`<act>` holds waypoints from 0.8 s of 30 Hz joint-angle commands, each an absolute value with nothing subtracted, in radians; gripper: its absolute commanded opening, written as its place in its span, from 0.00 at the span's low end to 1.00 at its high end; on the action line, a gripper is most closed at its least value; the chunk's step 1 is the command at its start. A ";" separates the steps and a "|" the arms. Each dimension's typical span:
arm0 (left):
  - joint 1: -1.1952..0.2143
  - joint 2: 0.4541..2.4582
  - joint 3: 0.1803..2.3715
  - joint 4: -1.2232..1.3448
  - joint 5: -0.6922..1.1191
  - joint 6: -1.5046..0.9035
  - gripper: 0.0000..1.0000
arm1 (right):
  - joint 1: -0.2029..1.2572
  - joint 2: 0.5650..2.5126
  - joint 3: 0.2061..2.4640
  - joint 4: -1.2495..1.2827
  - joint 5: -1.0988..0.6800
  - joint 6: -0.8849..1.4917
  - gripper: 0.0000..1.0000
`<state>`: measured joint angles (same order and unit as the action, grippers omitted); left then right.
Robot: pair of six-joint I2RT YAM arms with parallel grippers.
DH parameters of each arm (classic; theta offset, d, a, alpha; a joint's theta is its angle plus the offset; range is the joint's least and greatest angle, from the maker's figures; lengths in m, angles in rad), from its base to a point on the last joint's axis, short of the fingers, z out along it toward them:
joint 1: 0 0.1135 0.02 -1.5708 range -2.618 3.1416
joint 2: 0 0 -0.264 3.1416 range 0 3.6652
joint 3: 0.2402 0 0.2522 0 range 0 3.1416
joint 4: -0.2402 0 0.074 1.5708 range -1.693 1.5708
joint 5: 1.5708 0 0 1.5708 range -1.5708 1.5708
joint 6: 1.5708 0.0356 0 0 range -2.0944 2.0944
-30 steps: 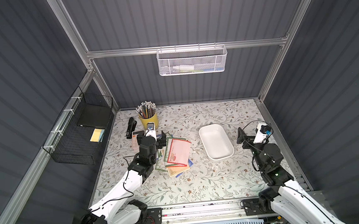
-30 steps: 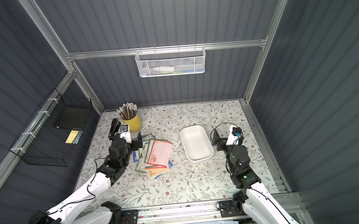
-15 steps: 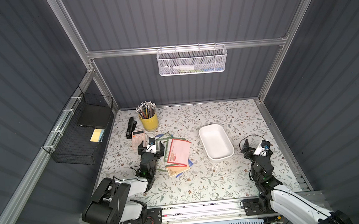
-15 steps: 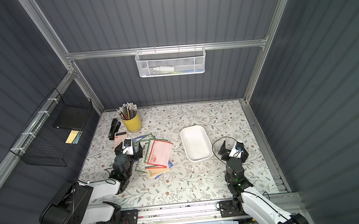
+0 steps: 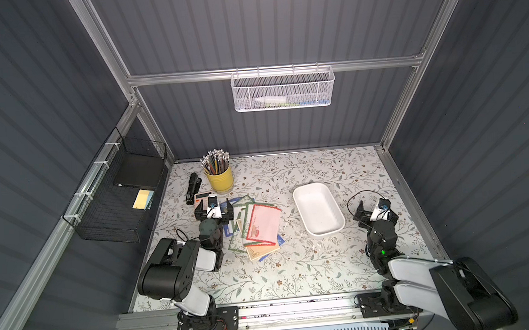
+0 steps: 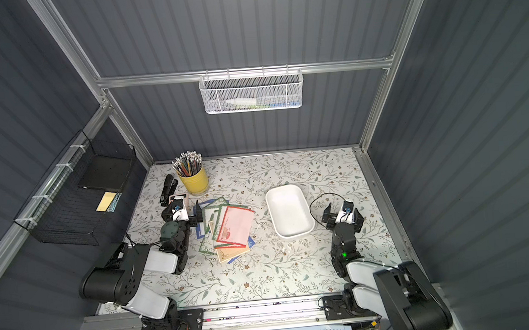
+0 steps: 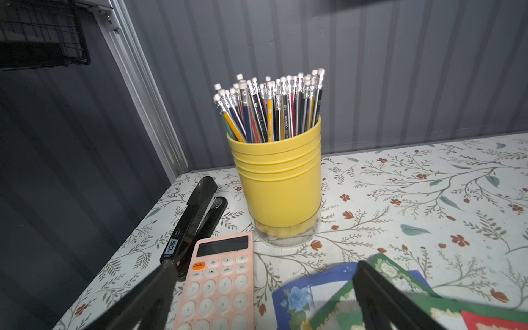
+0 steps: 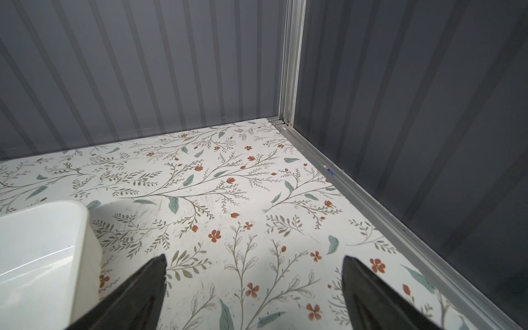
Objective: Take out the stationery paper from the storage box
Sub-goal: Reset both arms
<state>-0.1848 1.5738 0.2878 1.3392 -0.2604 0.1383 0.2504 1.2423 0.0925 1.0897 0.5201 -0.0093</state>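
Crouching low, the left gripper [image 5: 213,212] gapes empty beside the stationery paper [image 5: 262,225], the right gripper [image 5: 376,212] likewise beside the storage box [image 5: 317,208].

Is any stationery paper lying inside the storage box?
No, the storage box is empty inside, and the stationery paper lies fanned out beside it.

Finding one: the stationery paper [image 5: 258,233] lies fanned, and the red-bordered top sheet [image 5: 265,221] covers most of those beneath, so I cannot count them. In the left wrist view the bottom edge cuts the pile off, and a blurred finger [image 7: 380,297] of the left gripper [image 7: 264,265] crosses it. The pink calculator [image 7: 220,283] is cut off there too.

Finding two: the right wrist view shows only one corner of the storage box [image 8: 57,243].

Finding three: the white mesh basket [image 5: 283,85] holds items too small to identify.
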 commanded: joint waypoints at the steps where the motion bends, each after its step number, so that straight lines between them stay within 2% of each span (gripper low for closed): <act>1: -0.184 1.500 0.385 1.138 -0.140 0.183 0.99 | 0.235 1.343 0.184 1.183 0.435 -0.066 0.99; 3: -0.184 1.495 0.372 1.157 -0.168 0.180 0.99 | 0.226 1.413 0.203 1.214 0.401 -0.097 0.99; 6: -0.183 1.521 0.300 1.341 -0.163 0.139 0.99 | 0.202 1.522 0.188 1.410 0.454 -0.089 0.99; 10: -0.153 1.601 0.321 1.402 -0.162 0.095 0.99 | 0.126 1.446 0.174 1.283 0.311 0.000 0.99; 11: -0.133 1.593 0.325 1.373 -0.144 0.076 0.99 | 0.096 1.479 0.158 1.341 0.284 0.018 0.99; 13: -0.110 1.634 0.290 1.480 -0.114 0.065 0.99 | 0.076 1.580 0.149 1.501 0.295 0.024 0.99; 15: -0.097 1.711 0.295 1.576 -0.108 0.056 0.99 | 0.073 1.558 0.194 1.385 0.286 0.030 0.99; 16: -0.081 1.682 0.340 1.427 -0.089 0.041 0.99 | 0.072 1.514 0.231 1.231 0.283 0.047 0.99; 17: -0.058 1.689 0.374 1.367 -0.037 0.035 0.99 | 0.064 1.507 0.240 1.203 0.266 0.055 0.99; 18: -0.038 1.711 0.369 1.442 -0.009 0.017 0.99 | 0.063 1.537 0.224 1.292 0.272 0.043 0.99; 20: -0.025 1.695 0.384 1.369 0.020 0.019 0.99 | 0.064 1.570 0.200 1.390 0.271 0.037 0.99; 24: -0.008 1.705 0.390 1.381 0.024 -0.006 0.99 | 0.062 1.521 0.236 1.236 0.269 0.051 0.99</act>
